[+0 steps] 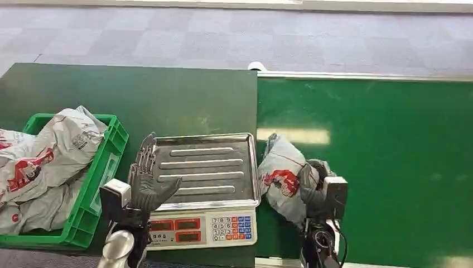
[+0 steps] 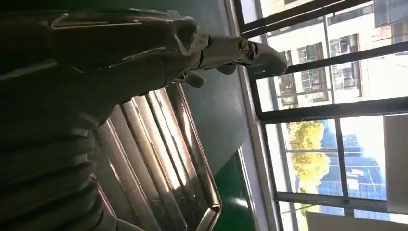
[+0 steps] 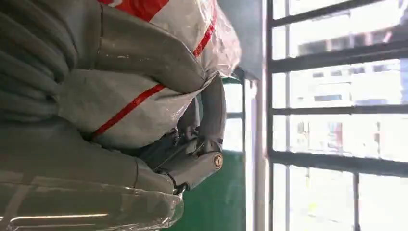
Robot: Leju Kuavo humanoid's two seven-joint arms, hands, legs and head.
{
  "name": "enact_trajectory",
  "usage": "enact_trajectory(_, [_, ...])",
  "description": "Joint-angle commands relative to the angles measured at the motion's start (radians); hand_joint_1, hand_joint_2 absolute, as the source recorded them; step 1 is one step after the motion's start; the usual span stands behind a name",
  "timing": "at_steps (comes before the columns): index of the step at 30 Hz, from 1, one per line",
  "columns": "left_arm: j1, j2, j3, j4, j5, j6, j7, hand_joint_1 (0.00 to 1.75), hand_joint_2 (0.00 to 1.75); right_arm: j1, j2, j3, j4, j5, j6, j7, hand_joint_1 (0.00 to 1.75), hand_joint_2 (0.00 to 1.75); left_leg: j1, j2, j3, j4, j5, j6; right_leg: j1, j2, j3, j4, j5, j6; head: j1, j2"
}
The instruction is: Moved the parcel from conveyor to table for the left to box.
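Note:
A grey plastic parcel [image 1: 281, 177] with red print lies on the green conveyor belt [image 1: 379, 167], right beside the scale. My right hand [image 1: 311, 187] grips its right side; in the right wrist view the thumb [image 3: 144, 53] and fingers [image 3: 202, 144] wrap the parcel [image 3: 144, 103]. My left hand [image 1: 146, 178] hovers open, fingers spread, over the left edge of the steel scale tray [image 1: 209, 167]. The left wrist view looks past its outstretched fingers [image 2: 231, 50] along the ribbed tray [image 2: 159, 159].
A green crate [image 1: 106, 167] at the left holds several grey parcels. The scale's keypad and red displays [image 1: 201, 228] face me at the front. A dark green table [image 1: 139, 95] lies under scale and crate. Grey floor tiles run beyond.

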Motion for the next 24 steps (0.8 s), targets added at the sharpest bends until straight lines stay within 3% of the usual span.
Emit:
enact_trajectory(1, [-0.012, 0.006, 0.002, 0.035, 0.001, 0.002, -0.003, 0.00, 1.75, 0.035, -0.019, 0.039, -0.187, -0.084, -0.031, -0.058, 1.75, 1.75, -0.002, -0.003, 0.001, -0.002, 0.001, 0.004, -0.001, -0.004, 0.001, 0.000, 0.000, -0.002, 0.000, 0.000])
enact_trajectory(17, [-0.010, 0.000, 0.011, 0.023, 0.006, 0.014, -0.011, 0.00, 1.75, 0.087, -0.031, 0.090, -0.354, -0.120, -0.051, -0.103, 1.75, 1.75, -0.001, -0.003, 0.000, -0.001, 0.001, 0.002, 0.000, -0.004, 0.001, 0.000, 0.000, -0.001, 0.000, 0.000])
enact_trajectory(24, [0.004, -0.018, 0.039, -0.031, 0.041, 0.144, -0.100, 0.00, 1.75, 0.072, -0.045, 0.140, -0.410, -0.039, -0.102, -0.117, 1.75, 1.75, -0.001, -0.001, -0.001, 0.000, 0.000, 0.002, 0.000, -0.001, -0.001, 0.000, 0.000, -0.001, 0.000, 0.000])
